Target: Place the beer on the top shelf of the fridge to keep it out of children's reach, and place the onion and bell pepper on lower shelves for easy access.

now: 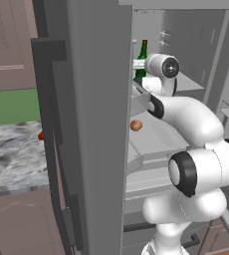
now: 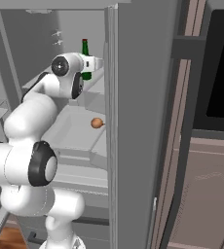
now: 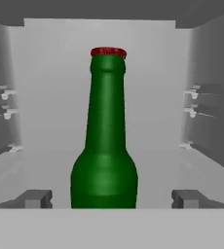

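Releasing the beer [image 3: 104, 146] upright on the top shelf [image 3: 46, 170] of the fridge [image 1: 99, 124]; gripper [image 3: 111, 198] fingers [image 3: 36, 198] spread wide, standing clear on either side of the beer. Likely next: retracting straight back from the beer, then fetching the bell pepper [image 1: 40, 135]. Onion [image 1: 136, 125] sitting on a shelf below the beer.

White arm [image 1: 191, 119], dark joints
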